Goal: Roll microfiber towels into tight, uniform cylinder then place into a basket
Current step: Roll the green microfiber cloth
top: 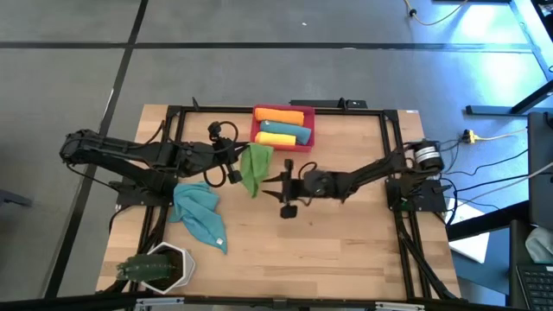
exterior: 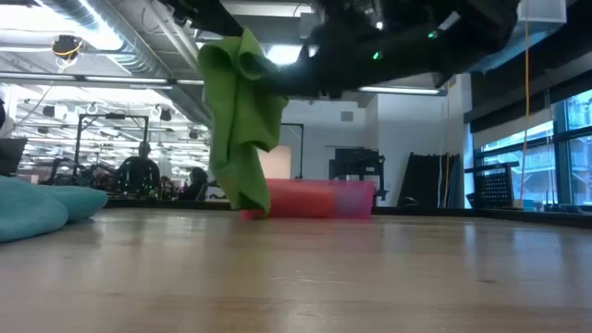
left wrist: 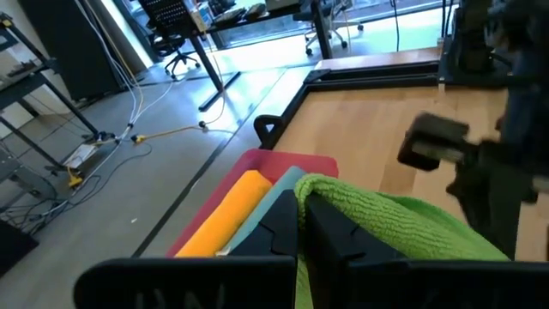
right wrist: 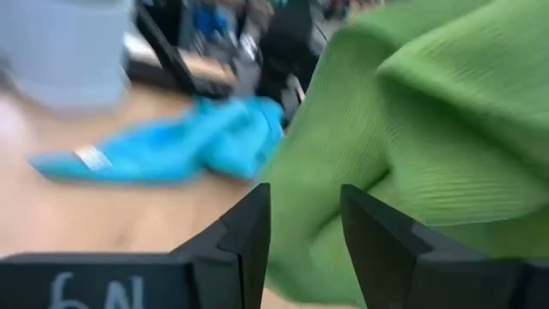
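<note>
The left gripper [left wrist: 300,225] is clenched on the top of the green towel [top: 256,167], holding it up so that it hangs in folds above the desk [top: 346,242], near the middle of the far edge. In the low view the cloth's lower end appears to reach the desk surface just in front of the basket [top: 307,121], though that view is too flat to be sure.

The right gripper [right wrist: 304,227] faces the same green towel from the other side, its 2 dark fingers [right wrist: 249,227] parted with a gap between them and the green cloth filling the space just beyond. Whether the fingers touch the cloth cannot be told from this close view.

The red-pink basket sits at the far edge of the desk, near its middle, just behind the hanging towel. It holds 3 rolled towels lying side by side: an orange roll [top: 281,113], a teal roll [top: 283,129] and a yellow roll [top: 276,138].

A second teal towel [top: 199,213] lies crumpled and unrolled on the left part of the desk. A white pot with a green plant [top: 160,266] stands at the near left corner.
</note>
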Controlling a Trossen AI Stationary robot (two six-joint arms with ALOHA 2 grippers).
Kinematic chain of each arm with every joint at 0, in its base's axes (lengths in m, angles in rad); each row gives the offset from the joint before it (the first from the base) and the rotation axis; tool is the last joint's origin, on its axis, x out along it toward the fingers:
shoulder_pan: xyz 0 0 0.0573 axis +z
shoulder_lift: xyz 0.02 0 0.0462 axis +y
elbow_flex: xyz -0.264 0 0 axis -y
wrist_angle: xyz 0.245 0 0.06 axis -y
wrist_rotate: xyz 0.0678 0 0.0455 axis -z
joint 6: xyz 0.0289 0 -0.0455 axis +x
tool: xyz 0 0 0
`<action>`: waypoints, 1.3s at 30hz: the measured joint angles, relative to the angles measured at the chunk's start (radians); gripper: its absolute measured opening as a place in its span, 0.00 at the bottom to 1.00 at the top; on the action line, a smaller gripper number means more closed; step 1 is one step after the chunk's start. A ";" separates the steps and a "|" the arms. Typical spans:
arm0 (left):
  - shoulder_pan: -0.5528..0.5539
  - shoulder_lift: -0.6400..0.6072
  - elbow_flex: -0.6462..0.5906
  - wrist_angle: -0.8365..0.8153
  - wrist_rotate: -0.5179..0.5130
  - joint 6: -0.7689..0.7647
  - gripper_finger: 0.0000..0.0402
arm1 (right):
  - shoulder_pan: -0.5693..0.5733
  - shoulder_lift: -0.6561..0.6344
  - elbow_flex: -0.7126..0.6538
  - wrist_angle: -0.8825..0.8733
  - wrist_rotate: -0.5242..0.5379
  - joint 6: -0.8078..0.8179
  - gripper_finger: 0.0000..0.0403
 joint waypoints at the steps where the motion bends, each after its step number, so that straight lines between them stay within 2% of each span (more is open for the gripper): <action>1: 0.000 0.000 0.000 0.000 0.000 0.000 0.00 | 0.008 0.020 0.021 -0.019 0.029 -0.027 0.35; 7: 0.000 0.000 0.000 -0.001 0.000 0.000 0.00 | 0.059 0.057 0.099 -0.069 0.170 -0.126 0.35; 13: 0.000 0.000 0.000 -0.002 0.000 0.000 0.00 | 0.106 0.057 0.115 -0.072 0.374 -0.244 0.35; 16: 0.000 0.000 0.000 -0.002 0.000 0.000 0.00 | 0.110 0.058 0.115 -0.072 0.448 -0.248 0.35; 22: 0.000 0.000 0.000 -0.003 0.000 0.000 0.00 | 0.103 0.058 0.115 -0.071 0.466 -0.216 0.35; 27: 0.000 0.000 0.000 -0.003 0.000 0.000 0.00 | 0.097 0.058 0.115 -0.070 0.565 -0.191 0.35; 39: 0.000 0.000 0.000 -0.003 0.000 0.000 0.00 | 0.093 0.058 0.115 -0.066 0.567 -0.190 0.35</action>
